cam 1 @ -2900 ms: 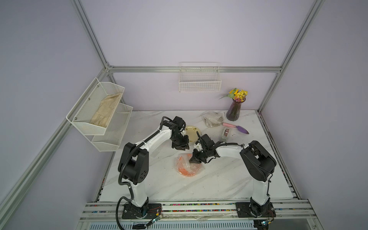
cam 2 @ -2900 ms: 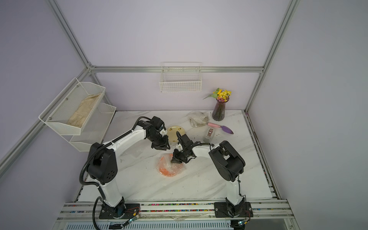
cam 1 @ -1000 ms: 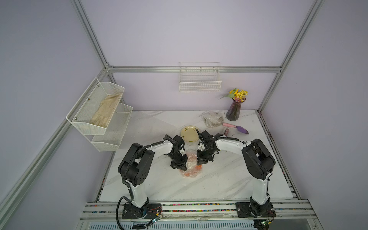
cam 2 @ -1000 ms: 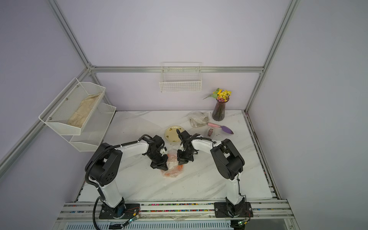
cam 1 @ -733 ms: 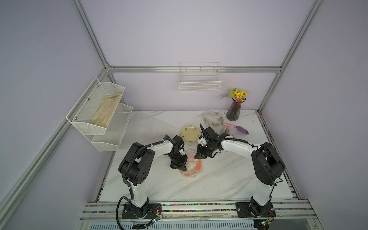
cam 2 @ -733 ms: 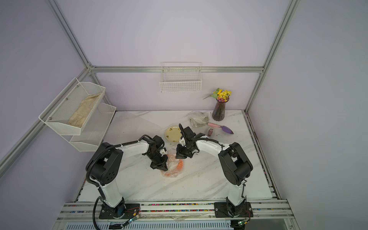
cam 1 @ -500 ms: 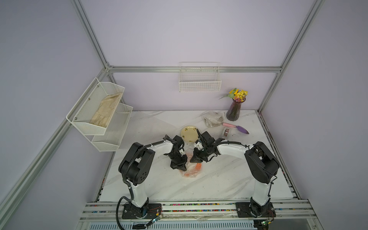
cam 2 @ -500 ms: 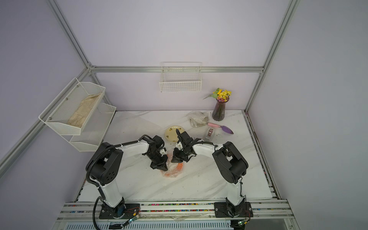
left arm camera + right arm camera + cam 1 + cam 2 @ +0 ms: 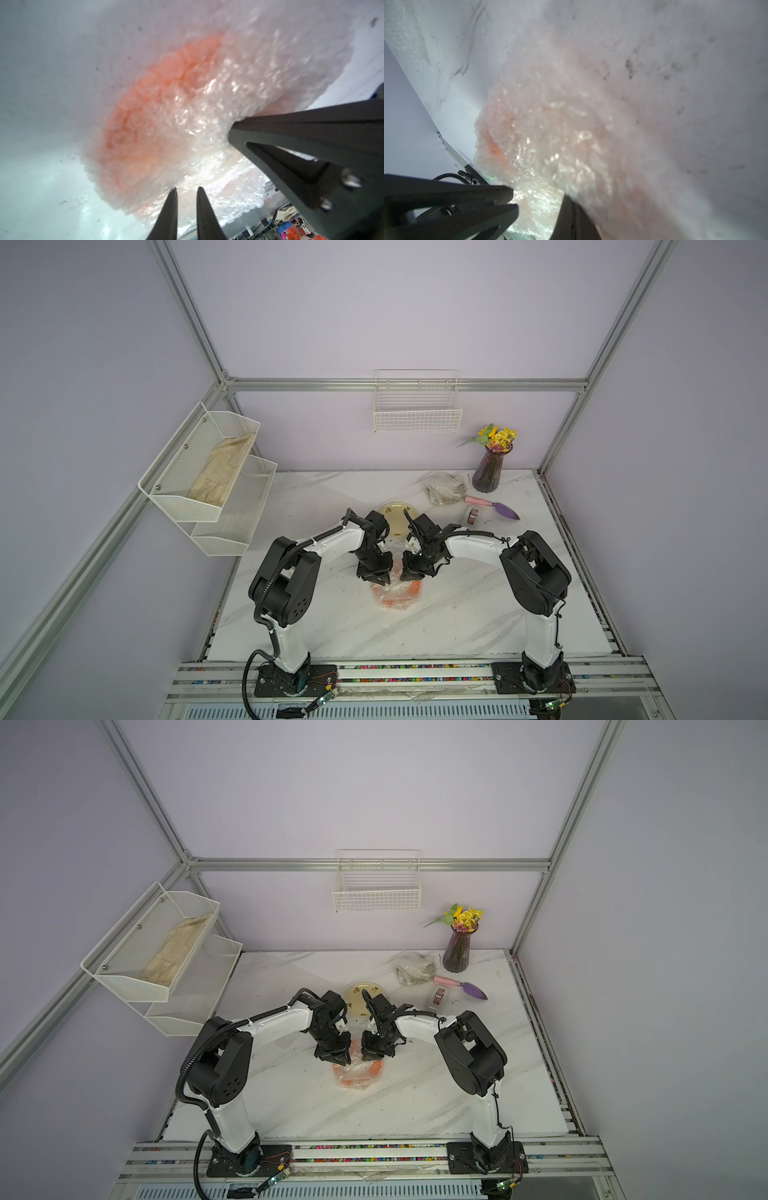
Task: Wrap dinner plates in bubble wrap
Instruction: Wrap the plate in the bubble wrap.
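An orange dinner plate (image 9: 398,596) lies mid-table, bundled in crinkly bubble wrap (image 9: 409,580); both top views show it. My left gripper (image 9: 377,577) stands at the bundle's back left edge. Its fingertips (image 9: 173,190) are a narrow gap apart, resting against the wrap (image 9: 207,108). At the bundle's back right edge my right gripper (image 9: 411,574) is shut, and a fold of the wrap (image 9: 623,145) drapes over its fingers (image 9: 566,209). A cream plate (image 9: 394,515) lies bare just behind both grippers. A crumpled wrap bundle (image 9: 442,488) sits at the back right.
A vase of flowers (image 9: 490,470), a pink-handled purple tool (image 9: 494,506) and a grey tape dispenser (image 9: 473,515) stand at the back right. White mesh shelves (image 9: 232,526) holding a beige cloth (image 9: 220,472) hang on the left wall. A wire basket (image 9: 417,414) hangs on the back wall.
My right gripper shifted only a little at the orange bundle's edge. The left gripper came down to the bundle's edge and its fingers closed partway.
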Motion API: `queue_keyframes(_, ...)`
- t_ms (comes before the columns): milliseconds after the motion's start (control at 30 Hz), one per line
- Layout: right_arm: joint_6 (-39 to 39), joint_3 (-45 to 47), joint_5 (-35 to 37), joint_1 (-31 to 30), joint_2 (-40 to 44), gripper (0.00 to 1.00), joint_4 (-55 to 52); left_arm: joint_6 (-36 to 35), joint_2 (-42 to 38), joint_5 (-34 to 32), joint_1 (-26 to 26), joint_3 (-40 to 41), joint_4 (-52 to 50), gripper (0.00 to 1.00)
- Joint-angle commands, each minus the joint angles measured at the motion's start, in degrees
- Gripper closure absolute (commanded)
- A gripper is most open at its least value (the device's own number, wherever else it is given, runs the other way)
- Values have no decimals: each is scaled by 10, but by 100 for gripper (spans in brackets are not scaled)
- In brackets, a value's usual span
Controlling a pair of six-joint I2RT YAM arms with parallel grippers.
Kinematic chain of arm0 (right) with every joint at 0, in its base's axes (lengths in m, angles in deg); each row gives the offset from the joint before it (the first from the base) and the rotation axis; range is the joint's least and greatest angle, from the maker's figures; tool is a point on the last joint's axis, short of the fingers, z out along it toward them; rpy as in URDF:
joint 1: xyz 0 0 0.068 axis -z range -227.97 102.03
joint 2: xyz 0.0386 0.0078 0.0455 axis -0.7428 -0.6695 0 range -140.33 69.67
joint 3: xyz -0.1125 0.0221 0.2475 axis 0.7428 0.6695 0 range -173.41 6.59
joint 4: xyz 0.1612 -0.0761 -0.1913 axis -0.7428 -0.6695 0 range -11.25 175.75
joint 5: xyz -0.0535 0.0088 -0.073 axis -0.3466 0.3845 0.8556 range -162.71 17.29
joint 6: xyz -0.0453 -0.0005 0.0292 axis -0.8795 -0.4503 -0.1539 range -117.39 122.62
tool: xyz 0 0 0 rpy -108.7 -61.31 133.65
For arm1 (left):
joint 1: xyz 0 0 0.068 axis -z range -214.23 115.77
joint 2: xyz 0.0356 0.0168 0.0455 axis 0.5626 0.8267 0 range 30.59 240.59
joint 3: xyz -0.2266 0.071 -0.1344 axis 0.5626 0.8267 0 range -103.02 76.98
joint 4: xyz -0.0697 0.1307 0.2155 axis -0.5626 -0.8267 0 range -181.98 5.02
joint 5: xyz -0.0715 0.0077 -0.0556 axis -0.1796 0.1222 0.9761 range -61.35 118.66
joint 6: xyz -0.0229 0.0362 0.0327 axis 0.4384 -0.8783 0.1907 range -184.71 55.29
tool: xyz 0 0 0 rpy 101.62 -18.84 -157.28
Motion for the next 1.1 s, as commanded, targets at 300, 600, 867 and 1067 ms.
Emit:
queue_keyframes(300,-2,15,52,27,39,100,-45,-17,79,4,1,35,52,87)
queue_keyframes(600,12,24,-31,229,131,84,39,-15,68,-1,-1,53,53,87)
queue_keyframes(867,60,6,-191,329,93,84,144,-10,54,-10,-1,40,44,87)
queue_keyframes(1067,61,29,-211,168,91,89,101,-10,59,-16,0,32,34,87)
